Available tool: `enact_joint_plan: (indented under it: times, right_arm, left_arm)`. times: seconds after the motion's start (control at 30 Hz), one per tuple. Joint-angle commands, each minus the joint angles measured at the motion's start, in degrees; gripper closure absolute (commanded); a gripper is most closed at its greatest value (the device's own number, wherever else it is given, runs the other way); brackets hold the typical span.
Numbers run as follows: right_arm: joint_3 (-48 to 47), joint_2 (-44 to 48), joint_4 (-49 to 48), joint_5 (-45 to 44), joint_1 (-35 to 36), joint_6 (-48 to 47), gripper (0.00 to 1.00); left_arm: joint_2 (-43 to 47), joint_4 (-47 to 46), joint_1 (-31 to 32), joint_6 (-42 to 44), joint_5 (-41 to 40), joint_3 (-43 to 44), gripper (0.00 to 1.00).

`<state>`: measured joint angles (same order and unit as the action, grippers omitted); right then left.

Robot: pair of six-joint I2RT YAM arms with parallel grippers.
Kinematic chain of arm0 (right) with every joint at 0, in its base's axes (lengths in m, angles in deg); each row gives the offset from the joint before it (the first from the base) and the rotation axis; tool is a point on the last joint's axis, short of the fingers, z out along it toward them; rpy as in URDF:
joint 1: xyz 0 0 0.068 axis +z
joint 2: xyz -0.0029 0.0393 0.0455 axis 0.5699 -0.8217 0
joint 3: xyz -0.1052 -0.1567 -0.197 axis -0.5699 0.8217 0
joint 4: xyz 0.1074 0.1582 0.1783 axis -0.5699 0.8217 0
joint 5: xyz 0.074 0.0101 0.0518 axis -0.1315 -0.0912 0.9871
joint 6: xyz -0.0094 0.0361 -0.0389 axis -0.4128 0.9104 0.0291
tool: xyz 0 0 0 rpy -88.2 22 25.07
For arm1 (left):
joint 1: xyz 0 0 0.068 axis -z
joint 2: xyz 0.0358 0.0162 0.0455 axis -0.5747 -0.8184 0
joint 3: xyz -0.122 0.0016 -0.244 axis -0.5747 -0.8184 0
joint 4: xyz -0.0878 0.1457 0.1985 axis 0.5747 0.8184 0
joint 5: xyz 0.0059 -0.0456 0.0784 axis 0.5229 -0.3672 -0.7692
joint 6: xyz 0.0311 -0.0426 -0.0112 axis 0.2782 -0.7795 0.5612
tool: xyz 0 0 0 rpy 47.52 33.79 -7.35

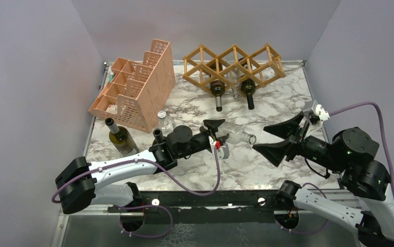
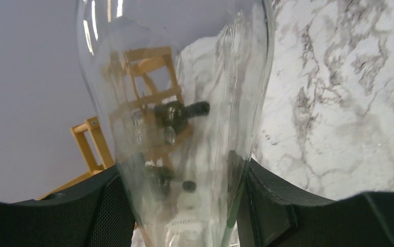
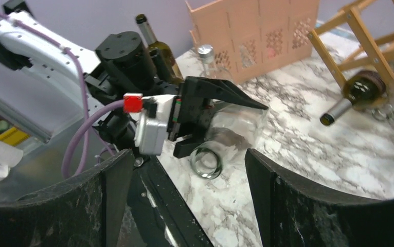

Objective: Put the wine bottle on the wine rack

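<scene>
Clear glass is filling the left wrist view: our left gripper is clamping the wine bottle around its body, with one black finger pressing on each side. The bottle is lying on its side over the middle of the marble table, and its open mouth is pointing to the right, toward our right gripper. The glass is not touching the marble but hanging well above it. The right gripper is holding nothing. Its jaws are standing wide apart, just beside the mouth of the bottle and not touching it. In the right wrist view we are looking at that mouth between the two fingers.

Further left, beside the left arm, a green bottle, a dark bottle top and a small clear bottle with a silver cap are standing upright, near a pink organizer.

At the far edge of the table the wooden wine rack is standing, well apart from the bottle we are holding. A dark racked bottle and its dark neighbour are lying in the lower openings with their necks pointing toward us. Something of clear glass is showing between them, but we cannot tell exactly what it is.
</scene>
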<state>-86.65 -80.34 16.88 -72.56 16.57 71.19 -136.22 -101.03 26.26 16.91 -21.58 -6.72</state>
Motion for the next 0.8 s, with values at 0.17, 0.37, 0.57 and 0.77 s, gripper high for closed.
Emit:
enact_joint_plan:
  times: [0.17, 0.37, 0.57, 0.77]
  right_arm:
    - [-2.5, -5.0, 9.4, -13.0, 0.3, 7.6, 0.17]
    - [2.0, -7.6, 7.6, -10.6, 0.3, 8.3, 0.16]
    - [6.8, -9.4, 4.2, -11.0, 0.3, 10.1, 0.16]
    - [9.9, -11.6, 2.3, -9.7, 0.3, 11.6, 0.16]
  left_arm:
    - [-1.0, 2.4, 0.0, 29.3, 5.1, 3.6, 1.0]
    - [-2.8, 9.3, 0.0, 35.6, 7.9, 7.1, 1.0]
    - [-3.4, 11.3, 0.1, 38.7, 8.4, 8.0, 1.0]
    - [-3.1, 11.0, 0.2, 39.3, 9.0, 7.6, 1.0]
